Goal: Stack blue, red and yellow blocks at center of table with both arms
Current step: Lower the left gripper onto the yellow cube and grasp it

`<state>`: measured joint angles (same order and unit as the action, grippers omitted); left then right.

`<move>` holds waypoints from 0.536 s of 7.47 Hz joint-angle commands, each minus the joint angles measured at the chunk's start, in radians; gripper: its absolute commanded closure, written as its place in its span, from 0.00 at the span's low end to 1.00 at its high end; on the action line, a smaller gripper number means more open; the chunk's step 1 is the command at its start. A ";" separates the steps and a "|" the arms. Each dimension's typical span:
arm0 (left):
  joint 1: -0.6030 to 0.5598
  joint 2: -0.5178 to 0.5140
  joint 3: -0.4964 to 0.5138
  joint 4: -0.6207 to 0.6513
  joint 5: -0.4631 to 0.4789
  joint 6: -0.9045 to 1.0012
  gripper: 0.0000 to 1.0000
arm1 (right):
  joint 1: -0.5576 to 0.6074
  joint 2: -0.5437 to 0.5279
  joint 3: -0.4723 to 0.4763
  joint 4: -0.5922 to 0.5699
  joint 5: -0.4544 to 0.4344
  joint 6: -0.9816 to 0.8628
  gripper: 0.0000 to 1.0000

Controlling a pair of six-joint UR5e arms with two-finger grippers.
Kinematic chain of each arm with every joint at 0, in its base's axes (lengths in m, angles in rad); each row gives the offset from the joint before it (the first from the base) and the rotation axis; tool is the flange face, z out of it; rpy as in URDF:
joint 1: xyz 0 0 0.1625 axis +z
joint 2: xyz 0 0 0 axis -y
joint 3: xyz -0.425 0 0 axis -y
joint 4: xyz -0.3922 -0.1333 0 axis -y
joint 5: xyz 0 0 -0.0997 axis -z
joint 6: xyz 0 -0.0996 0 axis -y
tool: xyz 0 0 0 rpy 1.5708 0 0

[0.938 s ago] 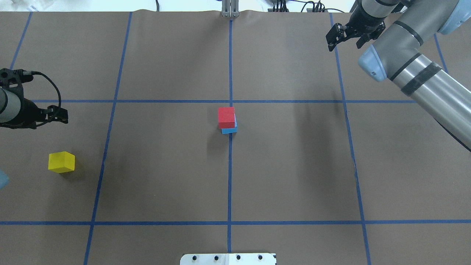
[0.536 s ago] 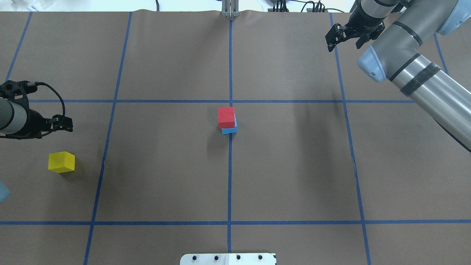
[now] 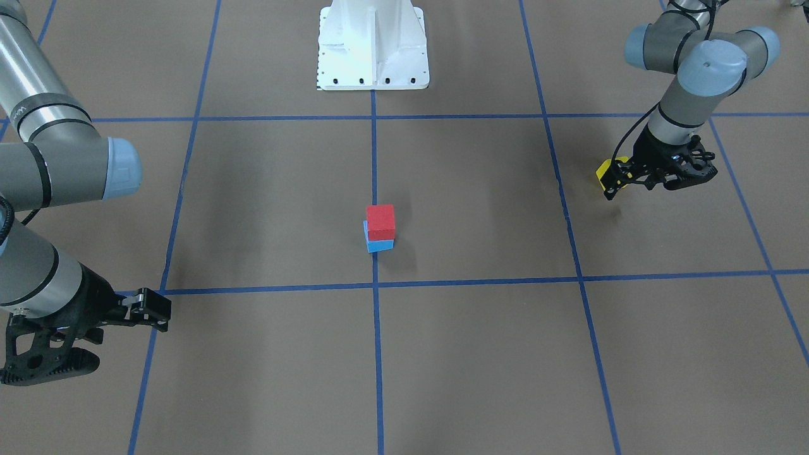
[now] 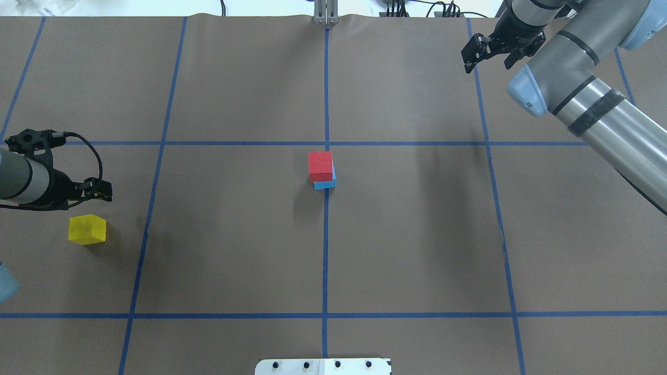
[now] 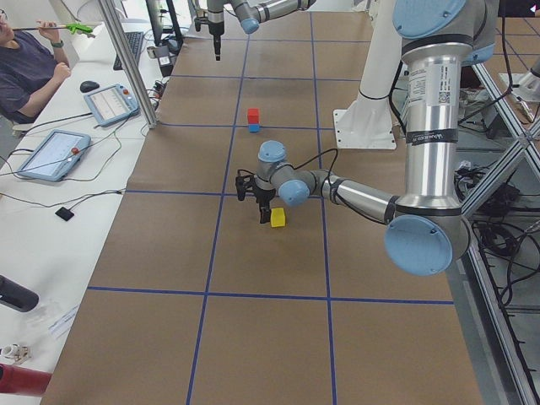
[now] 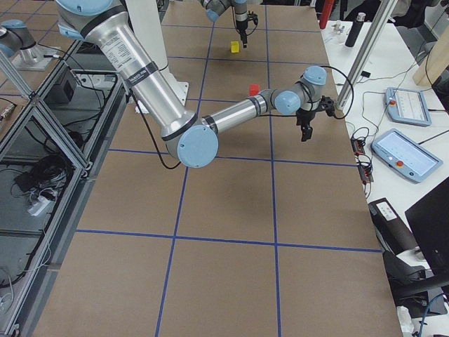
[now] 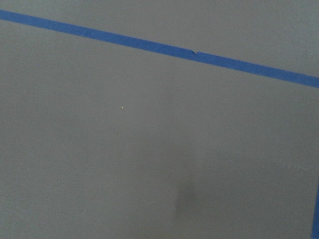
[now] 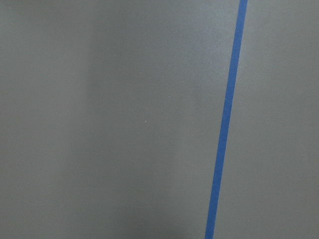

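Left gripper (image 4: pixel 104 190), wide, empty, just beside yellow block (image 4: pixel 87 229) (red block (image 4: pixel 320 165) tops blue block (image 4: pixel 326 184)). Next: centre, descend, grasp.

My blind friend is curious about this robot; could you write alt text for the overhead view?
A red block sits slightly askew on a blue block at the centre of a brown table gridded with blue tape. A yellow block lies alone at left, the left gripper just beyond it; the right gripper hangs top right.
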<state>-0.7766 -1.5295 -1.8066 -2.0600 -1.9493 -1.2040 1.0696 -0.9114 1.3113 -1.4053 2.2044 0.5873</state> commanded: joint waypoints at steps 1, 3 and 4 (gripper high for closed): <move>0.025 0.015 -0.002 0.000 -0.003 0.000 0.00 | 0.003 0.000 0.002 0.000 0.004 0.002 0.00; 0.039 0.041 -0.010 -0.008 -0.003 0.004 0.00 | 0.006 -0.001 0.003 0.000 0.005 0.002 0.00; 0.051 0.043 -0.011 -0.009 -0.003 0.003 0.00 | 0.009 -0.001 0.003 0.000 0.006 0.000 0.00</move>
<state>-0.7399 -1.4942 -1.8143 -2.0663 -1.9527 -1.2006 1.0750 -0.9125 1.3142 -1.4051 2.2091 0.5887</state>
